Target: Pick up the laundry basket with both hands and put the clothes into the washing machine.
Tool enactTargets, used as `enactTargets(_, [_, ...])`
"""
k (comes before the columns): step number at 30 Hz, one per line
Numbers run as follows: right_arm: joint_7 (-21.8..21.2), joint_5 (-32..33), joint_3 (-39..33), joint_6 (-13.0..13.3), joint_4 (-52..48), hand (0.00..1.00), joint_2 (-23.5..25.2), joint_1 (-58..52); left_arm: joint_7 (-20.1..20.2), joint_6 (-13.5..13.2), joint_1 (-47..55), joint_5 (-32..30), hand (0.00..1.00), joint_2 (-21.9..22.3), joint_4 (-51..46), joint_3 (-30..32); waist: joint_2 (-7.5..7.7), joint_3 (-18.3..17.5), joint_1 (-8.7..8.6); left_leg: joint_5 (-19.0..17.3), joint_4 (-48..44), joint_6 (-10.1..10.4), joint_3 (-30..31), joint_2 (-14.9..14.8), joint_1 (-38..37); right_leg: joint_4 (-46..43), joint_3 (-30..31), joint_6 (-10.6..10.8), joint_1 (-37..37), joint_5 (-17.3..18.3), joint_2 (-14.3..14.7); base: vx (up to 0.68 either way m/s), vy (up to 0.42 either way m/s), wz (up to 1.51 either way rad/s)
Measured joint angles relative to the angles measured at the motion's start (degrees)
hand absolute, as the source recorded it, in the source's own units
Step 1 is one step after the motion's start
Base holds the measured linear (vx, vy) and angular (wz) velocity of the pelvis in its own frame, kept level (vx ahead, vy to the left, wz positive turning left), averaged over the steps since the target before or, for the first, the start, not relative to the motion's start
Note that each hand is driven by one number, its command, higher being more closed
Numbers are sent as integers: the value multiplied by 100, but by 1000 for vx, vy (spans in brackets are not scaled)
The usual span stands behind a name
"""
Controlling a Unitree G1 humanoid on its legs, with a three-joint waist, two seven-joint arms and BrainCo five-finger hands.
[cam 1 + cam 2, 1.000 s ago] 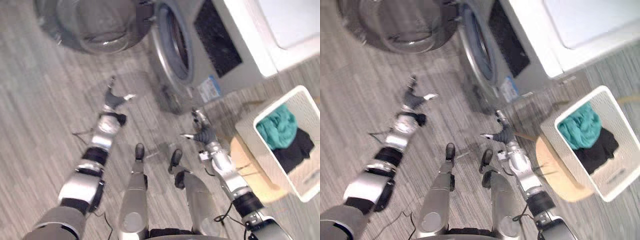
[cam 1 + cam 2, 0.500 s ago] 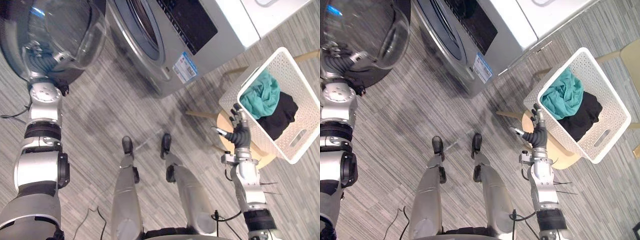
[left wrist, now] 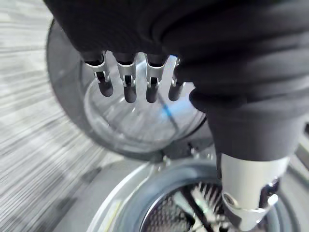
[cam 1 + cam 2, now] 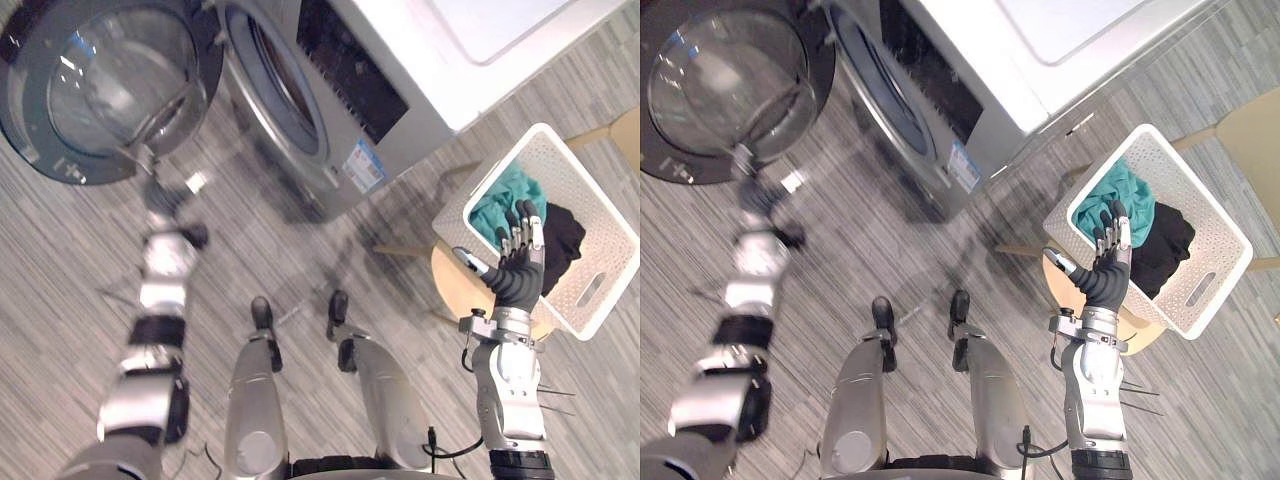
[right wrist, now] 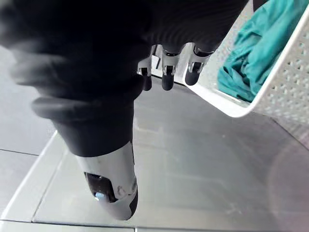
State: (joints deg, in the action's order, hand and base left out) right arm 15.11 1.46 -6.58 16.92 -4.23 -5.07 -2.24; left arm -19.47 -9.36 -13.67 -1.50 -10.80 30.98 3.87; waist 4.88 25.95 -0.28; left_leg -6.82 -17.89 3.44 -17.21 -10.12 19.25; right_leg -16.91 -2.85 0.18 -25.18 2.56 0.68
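A white perforated laundry basket (image 4: pixel 590 182) stands on a round wooden stool (image 4: pixel 458 290) at the right, holding a teal cloth (image 4: pixel 493 205) and a black cloth (image 4: pixel 563 236). My right hand (image 4: pixel 516 280) is raised in front of the basket's near wall (image 5: pixel 285 92), fingers (image 5: pixel 166 73) straight and empty, the teal cloth (image 5: pixel 246 63) just past them. My left hand (image 4: pixel 165 196) hangs blurred below the washing machine's open round door (image 4: pixel 110 85). In the left wrist view its fingers (image 3: pixel 128 83) are relaxed and hold nothing, facing the door glass (image 3: pixel 135 121).
The grey washing machine (image 4: pixel 400 70) lies across the top, its drum opening (image 4: pixel 280 85) facing the striped floor (image 4: pixel 60 270). A wooden chair edge (image 4: pixel 1255 130) shows at the far right beyond the basket.
The camera has swung, so the whole scene has shifted. My right hand has risen, fingers up, against the basket's near wall. My left hand now shows below the door.
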Motion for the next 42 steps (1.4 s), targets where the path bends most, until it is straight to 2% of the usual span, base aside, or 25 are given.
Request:
enactTargets(3, [108,-217,-70,-181,403,0,-14,36,135,-6,871,-63,0,298,286,-164,-284,-304,-93,-234,-22,-64,-505,-98,-467,205,494,62,239,-159,141,92,71,-105])
enactTargets(4, [122,-291,-80,-220,447,0,-57,13,217,-6,1104,-81,0,404,479,-162,-408,-404,-165,-312,10,-93,-692,-119,-696,227,156,-8,330,126,-20,110,76,-105])
enactTargets(6, [113,-539,-75,-283,608,0,-108,-20,338,-12,1409,-82,0,438,787,-151,-508,-507,-193,-563,24,-1,-1194,-230,-1263,92,-1038,-110,647,254,-474,89,60,-123])
enactTargets(8, [109,-782,-60,-375,686,0,-138,-101,443,-1,1610,-83,0,447,1177,-140,-542,-686,-190,-743,10,141,-1663,-389,-1716,13,-1957,-136,918,270,-738,116,17,-116])
enactTargets(9, [105,-866,-61,-383,776,0,-144,-180,459,2,1677,-83,0,440,1373,-133,-536,-812,-191,-795,0,210,-1831,-427,-1848,-17,-2044,-126,986,270,-754,119,-2,-102])
enactTargets(11, [105,-952,-57,-425,809,0,-167,-263,541,13,1702,-104,0,456,1723,-101,-529,-929,-203,-808,-56,238,-2071,-533,-2114,-154,-1708,-101,995,295,-627,190,-87,-92])
enactTargets(13, [95,-1022,-23,-444,824,0,-226,-382,584,16,1751,-145,0,510,1933,-92,-539,-962,-213,-804,-582,235,-2045,-735,-2209,-230,-1515,-112,1116,419,-497,175,-132,-81])
enactTargets(14, [92,-1065,-20,-454,858,0,-265,-423,600,17,1797,-144,0,538,1963,-87,-563,-976,-212,-776,-1021,192,-1969,-895,-2177,-215,-1408,-134,1210,447,-397,193,-129,-76])
enactTargets(15, [90,-1109,-5,-456,957,0,-338,-454,658,17,1882,-144,0,570,1971,-86,-599,-1005,-210,-580,-1779,-104,-1723,-1156,-2051,-119,-1272,-161,1408,461,-258,203,-120,-72])
enactTargets(16, [89,-1110,3,-460,996,0,-369,-457,689,17,1896,-144,0,578,1980,-94,-602,-1012,-214,-419,-2057,-296,-1604,-1222,-1962,-65,-1239,-168,1508,456,-232,260,-119,-67])
enactTargets(17, [87,-1109,25,-461,1027,0,-454,-483,709,15,1895,-142,0,617,2002,-96,-588,-1025,-216,129,-2664,-395,-1339,-1311,-1753,101,-1075,-203,1711,432,-216,222,-51,-50])
enactTargets(19, [88,-1112,137,-460,1136,0,-561,-410,720,-2,1917,-142,0,686,2025,-115,-568,-1085,-189,-206,-3071,-263,-835,-1205,-1347,270,-858,-241,1888,402,-279,240,-6,-52])
enactTargets(20, [85,-1123,198,-476,1262,0,-653,-317,733,-14,1926,-135,0,702,2012,-119,-568,-1086,-154,-452,-2969,-93,-444,-980,-1152,340,-717,-236,1992,398,-309,173,23,-45])
enactTargets(21, [73,-1132,214,-489,1332,0,-683,-283,743,-35,1926,-133,0,702,2007,-126,-567,-1093,-113,-525,-2796,-29,-264,-851,-1084,360,-636,-234,2026,396,-329,226,101,-59])
enactTargets(22, [6,-1183,236,-501,1496,0,-709,-203,795,-99,1922,-130,0,711,2001,-139,-572,-1096,-48,-616,-2209,51,21,-579,-1039,428,-534,-181,2130,363,-385,150,155,-51])
enactTargets(24, [-46,-1266,289,-510,1705,0,-773,-86,829,-115,1923,-131,0,750,2004,-230,-639,-1136,-36,-573,-995,124,324,-217,-982,484,-481,-121,2202,330,-477,143,217,-39])
enactTargets(25, [-50,-1329,376,-541,1786,0,-897,10,832,-112,1932,-132,0,811,2013,-263,-778,-1202,-24,-156,-67,315,555,-48,-991,540,-454,19,2194,308,-457,102,239,-36])
enactTargets(26, [-59,-1381,506,-592,1953,0,-976,162,853,-109,1926,-108,0,817,2038,-320,-801,-1234,1,218,170,101,597,69,-964,608,-359,226,2215,353,-473,104,227,-28])
enactTargets(28, [-84,-1434,628,-622,2097,0,-1059,321,887,-113,1918,-108,0,763,2039,-395,-714,-1263,8,231,324,83,599,338,-982,766,-356,395,2230,277,-705,96,213,6])
enactTargets(31, [-108,-1577,997,-623,2568,0,-1219,863,934,-120,1893,-77,0,704,2026,-423,-697,-1227,116,288,402,-17,624,609,-860,890,-416,549,2178,193,-960,31,191,23])
enactTargets(33, [-126,-1681,1300,-634,3111,0,-1281,1511,930,-130,1788,-66,0,600,2022,-427,-702,-1048,138,322,387,-77,657,651,-716,877,-474,585,2077,162,-1004,-45,82,19])
enactTargets(38, [-66,-1907,1914,-761,4437,0,-1624,3544,776,-230,1297,103,0,406,2003,-413,-741,-280,373,472,301,-298,832,619,-11,804,-543,579,1463,-21,-937,-116,24,13])
enactTargets(39, [-23,-1954,1970,-841,4706,0,-1733,3884,725,-235,1218,116,0,371,2007,-416,-752,-195,458,483,292,-312,850,622,139,810,-553,588,1333,-54,-933,-70,29,10])
enactTargets(41, [28,-2018,1986,-877,5169,0,-1807,4332,657,-242,1215,181,0,365,2012,-411,-759,-146,493,534,280,-370,922,646,393,823,-653,576,1143,-93,-943,-21,31,18])
enactTargets(42, [134,-2075,1984,-927,5438,0,-1866,4540,626,-249,1176,250,0,356,2015,-411,-765,-102,589,566,280,-400,940,647,512,853,-668,539,1053,-144,-937,18,27,17])
